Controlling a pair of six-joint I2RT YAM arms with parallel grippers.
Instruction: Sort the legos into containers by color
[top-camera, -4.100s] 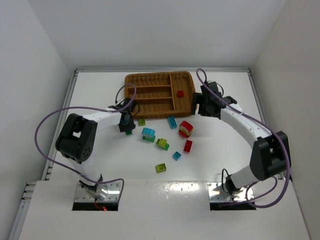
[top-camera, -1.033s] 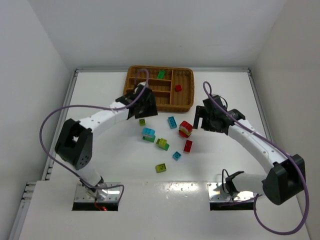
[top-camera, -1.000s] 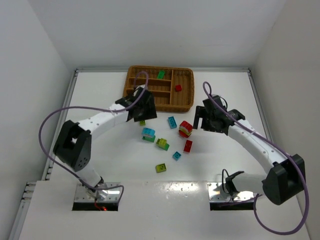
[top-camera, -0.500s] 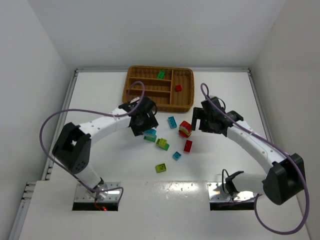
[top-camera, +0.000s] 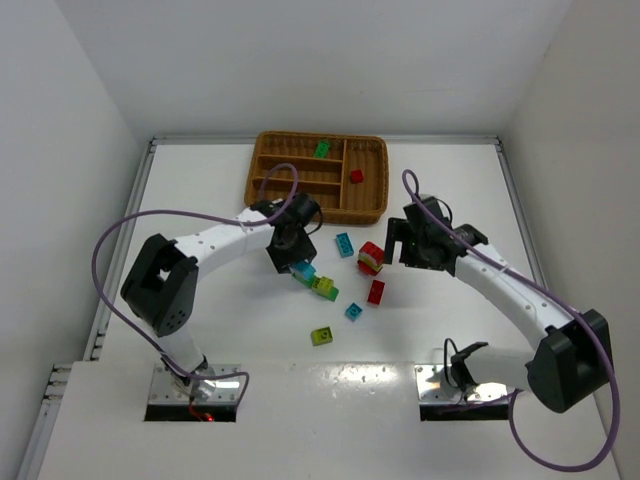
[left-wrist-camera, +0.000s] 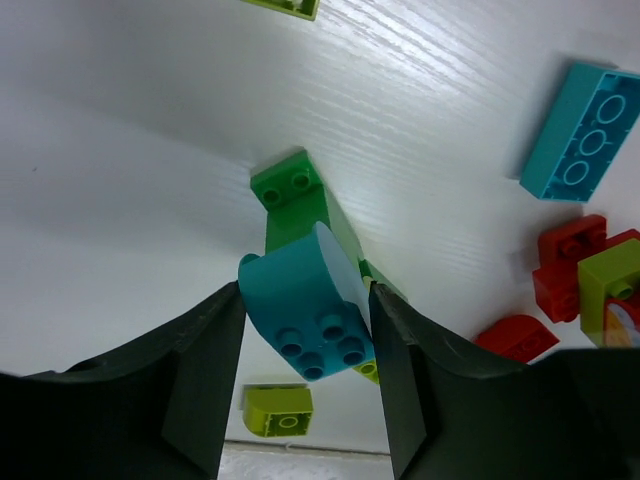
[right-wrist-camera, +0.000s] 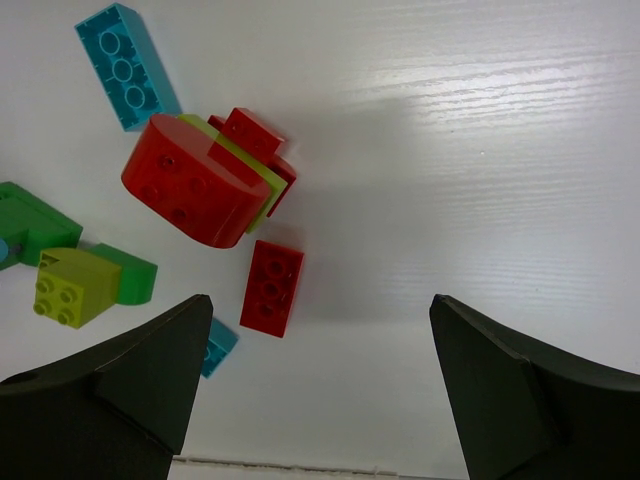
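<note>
My left gripper (top-camera: 296, 257) is down on a clump in the middle of the table. In the left wrist view its fingers (left-wrist-camera: 200, 380) press both sides of a cyan rounded brick (left-wrist-camera: 310, 320) stacked on a green brick (left-wrist-camera: 298, 205). My right gripper (top-camera: 400, 248) is open and empty, just right of a red and yellow-green clump (top-camera: 371, 258), which also shows in the right wrist view (right-wrist-camera: 195, 185). The wicker tray (top-camera: 268, 180) at the back holds a green brick (top-camera: 322, 150) and a red brick (top-camera: 356, 177) in separate sections.
Loose on the table are a long cyan brick (top-camera: 344, 244), a flat red brick (top-camera: 376, 291), a small cyan brick (top-camera: 353, 311), a yellow-green brick (top-camera: 321, 336) and a yellow-green on green clump (top-camera: 324, 288). White walls stand on three sides.
My left arm has come back from the tray, where a green brick now lies, and has closed on the cyan and green clump. My right gripper has shifted toward the red clump.
</note>
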